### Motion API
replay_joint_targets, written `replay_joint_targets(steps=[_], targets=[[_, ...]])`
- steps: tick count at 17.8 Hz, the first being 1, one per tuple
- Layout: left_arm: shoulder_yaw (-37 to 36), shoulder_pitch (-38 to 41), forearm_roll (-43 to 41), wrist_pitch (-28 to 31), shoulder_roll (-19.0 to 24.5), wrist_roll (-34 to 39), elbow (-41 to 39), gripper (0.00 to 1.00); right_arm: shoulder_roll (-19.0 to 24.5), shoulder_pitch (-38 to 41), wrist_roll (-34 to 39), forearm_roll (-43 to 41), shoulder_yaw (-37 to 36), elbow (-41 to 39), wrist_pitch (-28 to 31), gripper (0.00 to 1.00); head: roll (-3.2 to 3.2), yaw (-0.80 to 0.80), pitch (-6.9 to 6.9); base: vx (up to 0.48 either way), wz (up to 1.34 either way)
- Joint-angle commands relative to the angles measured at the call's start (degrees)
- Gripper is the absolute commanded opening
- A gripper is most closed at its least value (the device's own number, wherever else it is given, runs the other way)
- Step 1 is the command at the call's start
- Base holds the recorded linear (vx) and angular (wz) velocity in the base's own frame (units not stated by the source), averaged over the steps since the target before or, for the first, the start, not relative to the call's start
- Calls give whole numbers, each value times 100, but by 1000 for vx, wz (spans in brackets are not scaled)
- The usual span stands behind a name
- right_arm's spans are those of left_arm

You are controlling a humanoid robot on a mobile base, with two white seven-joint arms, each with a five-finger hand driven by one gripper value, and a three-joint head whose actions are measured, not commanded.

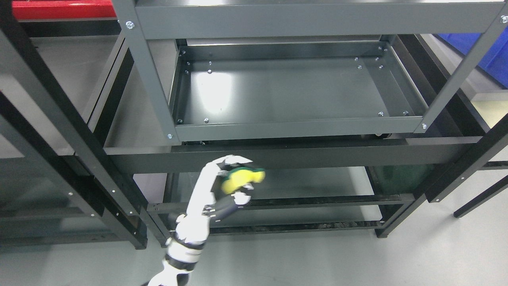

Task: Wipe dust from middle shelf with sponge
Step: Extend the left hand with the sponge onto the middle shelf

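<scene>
- Left hand of mine rises from the bottom edge, left of centre, with its white fingers curled over the top of a sponge and the thumb under it.
- That sponge, yellow with a green scouring side, sits low in the frame's centre, just below the front rail of a dark grey metal rack.
- Above it, in the upper middle, the middle shelf is a bare grey tray with bolts along its edges and a bright glare at its left.
- Pale grey floor fills the bottom; something red shows upper left, something blue upper right.
- I can read no writing.
</scene>
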Motion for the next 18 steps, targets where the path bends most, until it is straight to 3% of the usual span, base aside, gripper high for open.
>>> replay_joint_targets(steps=[1,6,8,12,18], targets=[[-2017,-1672,-937,370,100,-66,80,1,-100,2,1,0,-3,-100,1,100,0,0,0,62,-28],[-3062,-4439,-1667,1002,100,-136,730,1,-100,2,1,0,-3,-100,1,100,0,0,0,101,53],[-3711,-5904,-1730,1073,100,-241,1011,1,-100,2,1,0,-3,-100,1,100,0,0,0,139,235],[-4329,-7307,-1712,1012,100,-259,1223,2,-100,2,1,0,-3,-100,1,100,0,0,0,112,227],[-4409,-8617,-2011,591,100,-364,1750,2,-100,2,1,0,-3,-100,1,100,0,0,0,58,48]])
